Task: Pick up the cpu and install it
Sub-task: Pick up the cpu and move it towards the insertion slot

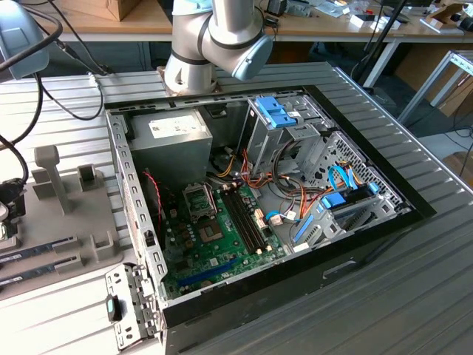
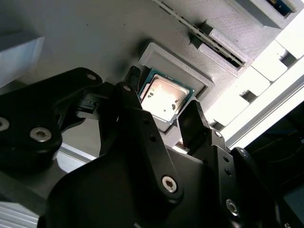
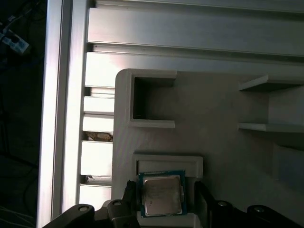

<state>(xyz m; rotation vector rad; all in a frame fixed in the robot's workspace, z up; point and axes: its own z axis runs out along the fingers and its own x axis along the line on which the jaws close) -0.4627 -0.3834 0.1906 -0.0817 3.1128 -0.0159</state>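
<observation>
Black links of the tool (image 2: 164, 99) are sitting closest to the lens in both wrist views. Its two fingers (image 2: 192, 121) are standing spread apart, one on each side of the cpu (image 2: 165, 97), with the jaws wide enough that a sliver of gap is showing beside the chip on one side (whether the other finger is touching the chip's edge, I cannot tell). The cpu is lying flat, metal lid up, in a shallow raised pocket (image 3: 167, 159) of the light grey holder tray (image 3: 218, 109), not lifted out of it. Near that pocket, a square-walled recess (image 3: 147, 97) is opening in the tray, and a memory stick (image 2: 180, 18) is lying in slotted blocks farther along the tray. In the exterior view the tray is resting on the ribbed metal desk (image 1: 369, 310), and the open computer case (image 1: 259, 207) is lying just beside the tray, on the exterior view's right of it. The arm's joint (image 1: 222, 33) is hanging behind the case's far wall, well apart from the tray.
</observation>
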